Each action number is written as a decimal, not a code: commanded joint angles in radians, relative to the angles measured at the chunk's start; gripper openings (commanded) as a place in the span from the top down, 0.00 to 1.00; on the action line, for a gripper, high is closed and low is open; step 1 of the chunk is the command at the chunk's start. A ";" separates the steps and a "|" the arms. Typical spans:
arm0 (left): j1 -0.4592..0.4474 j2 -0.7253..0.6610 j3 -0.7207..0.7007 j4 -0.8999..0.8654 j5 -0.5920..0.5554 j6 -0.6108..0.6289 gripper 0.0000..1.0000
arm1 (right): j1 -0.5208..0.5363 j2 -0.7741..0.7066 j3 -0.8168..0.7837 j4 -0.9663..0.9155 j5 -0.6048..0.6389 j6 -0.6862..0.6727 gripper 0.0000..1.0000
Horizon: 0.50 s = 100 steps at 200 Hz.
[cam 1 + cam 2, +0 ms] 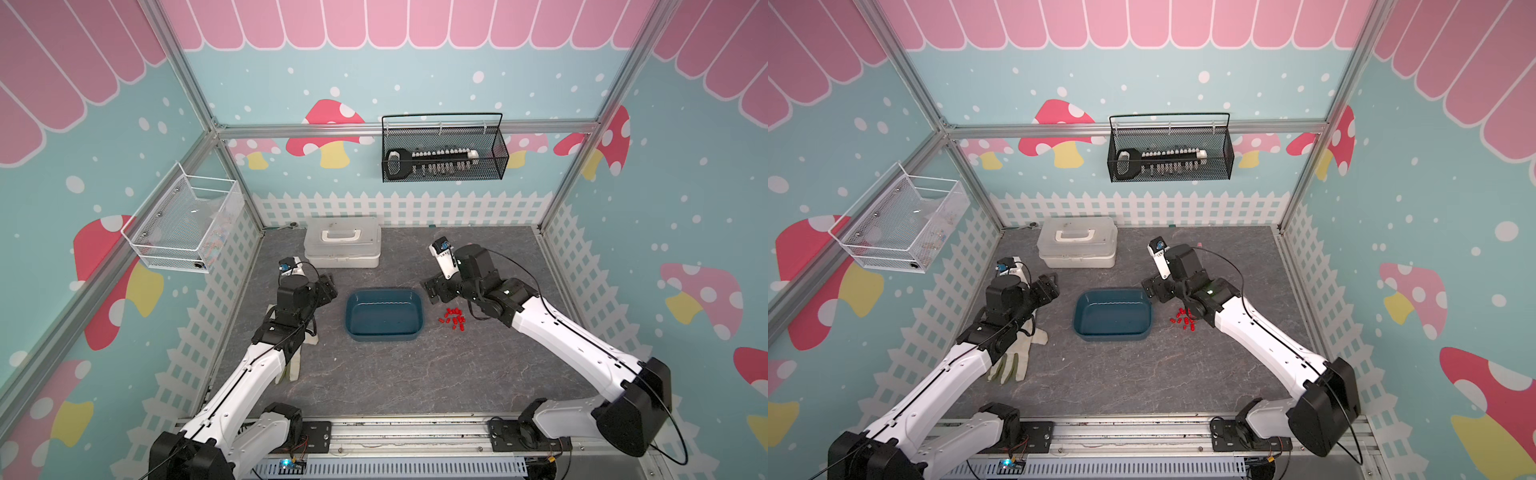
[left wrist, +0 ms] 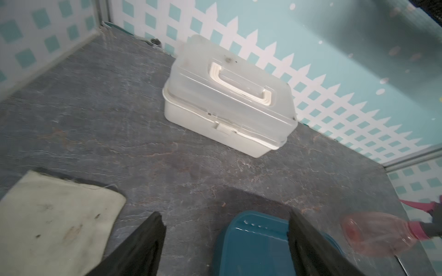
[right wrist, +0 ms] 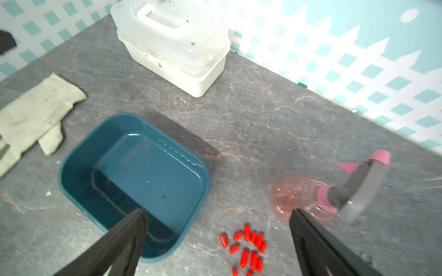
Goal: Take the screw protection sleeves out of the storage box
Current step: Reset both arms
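Observation:
The storage box is a shallow teal tub in the middle of the grey table, and nothing shows inside it. The screw protection sleeves lie as a loose red cluster on the table just right of the box. My left gripper hovers off the box's left end, open and holding nothing. Over the box's far right corner my right gripper is also open and holds nothing, with the sleeves below and between its fingers.
A white lidded case stands at the back, behind the box. A worn glove lies under my left arm. A pink spray bottle stands behind the sleeves. A black wire basket and a white one hang on the walls.

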State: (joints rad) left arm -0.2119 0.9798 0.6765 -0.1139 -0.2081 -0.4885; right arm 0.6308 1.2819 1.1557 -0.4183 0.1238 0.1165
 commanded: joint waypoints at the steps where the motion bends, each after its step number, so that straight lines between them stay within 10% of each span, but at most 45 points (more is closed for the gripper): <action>1: 0.000 -0.031 -0.034 0.032 -0.183 0.140 0.17 | -0.040 -0.074 -0.063 -0.045 0.102 -0.099 0.01; 100: 0.106 0.092 -0.322 0.612 -0.156 0.437 0.12 | -0.334 -0.211 -0.538 0.461 0.221 -0.293 0.01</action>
State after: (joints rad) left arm -0.1638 1.0145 0.3840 0.2794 -0.4107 -0.1200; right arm 0.3126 1.0573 0.7017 -0.1818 0.2966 -0.1047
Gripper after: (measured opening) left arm 0.873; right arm 0.988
